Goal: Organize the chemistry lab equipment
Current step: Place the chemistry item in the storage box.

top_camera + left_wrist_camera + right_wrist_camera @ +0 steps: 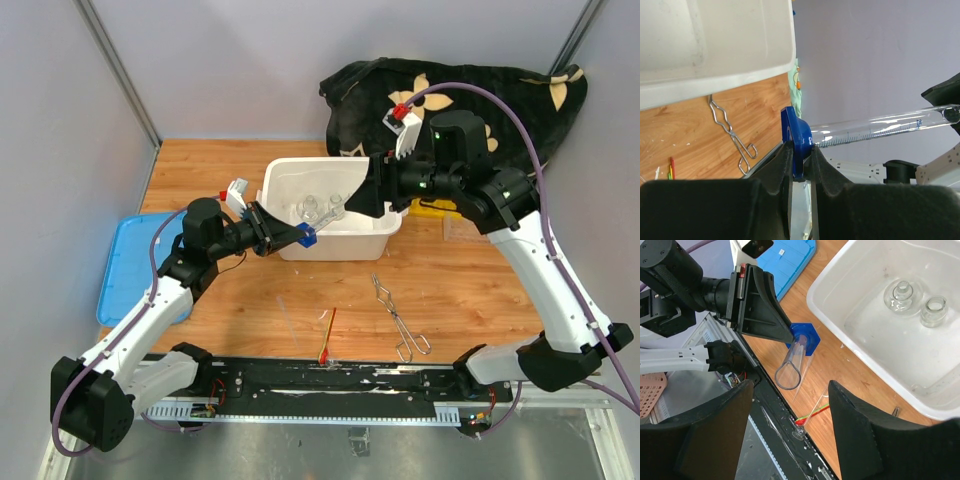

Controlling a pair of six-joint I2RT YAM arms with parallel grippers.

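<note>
Inspecting the counter [470, 290], we found the left pincer [801, 160] clamped on the blue base of a clear tube [880, 131]. The tube was held in the air off the near left corner of the white tub [385, 228], with its open end pointing toward the right pincer [790, 390]. That pincer stood apart, gripping nothing. Two small glass beakers [902, 292] sat inside the tub. Metal tongs [398, 318] and a red-tipped stick [328, 338] lay close to the counter's near edge, apart from each other.
</note>
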